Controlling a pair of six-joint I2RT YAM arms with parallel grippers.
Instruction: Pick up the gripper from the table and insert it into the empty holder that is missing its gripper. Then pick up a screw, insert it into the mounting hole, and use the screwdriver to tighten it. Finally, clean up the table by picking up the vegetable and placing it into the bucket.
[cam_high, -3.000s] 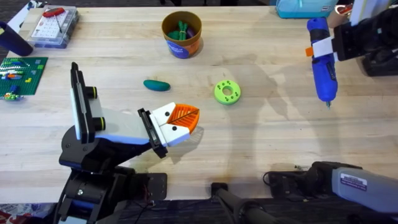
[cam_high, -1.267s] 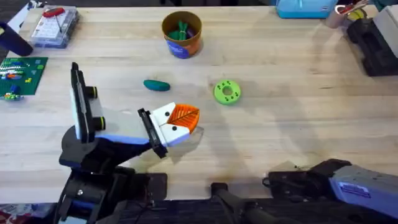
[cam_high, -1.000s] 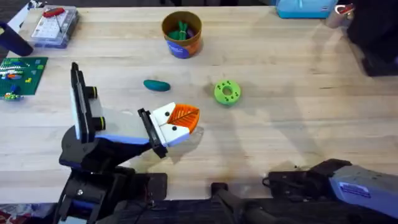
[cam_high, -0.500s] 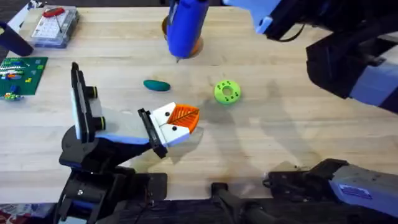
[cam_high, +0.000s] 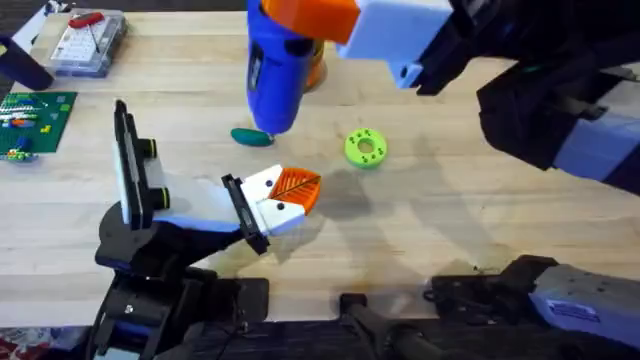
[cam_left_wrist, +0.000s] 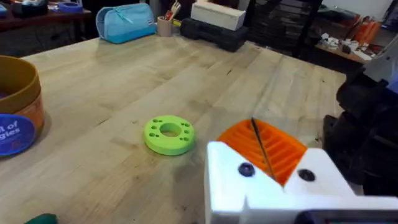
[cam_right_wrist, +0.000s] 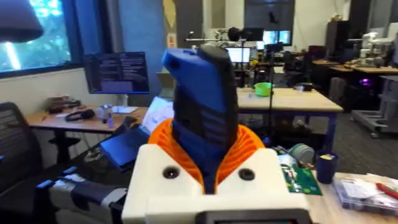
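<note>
Clamped in my right gripper (cam_right_wrist: 208, 177) is the blue screwdriver (cam_high: 277, 70), squeezed between the orange pads. From overhead it hangs high over the far middle of the table (cam_high: 520, 225), its tip just above the little dark green vegetable (cam_high: 250, 137). It hides most of the bucket (cam_high: 315, 68).

My left gripper (cam_high: 290, 193) shows two white fingers with orange pads; its jaws are closed. It sits on the wood left of the middle, with an upright part of the arm (cam_high: 125, 160) standing to its left.

A lime-green disc (cam_high: 365, 148) lies close by. I see lots of bare wood on the right side. A clear parts box (cam_high: 85, 42) sits at the far left corner.
</note>
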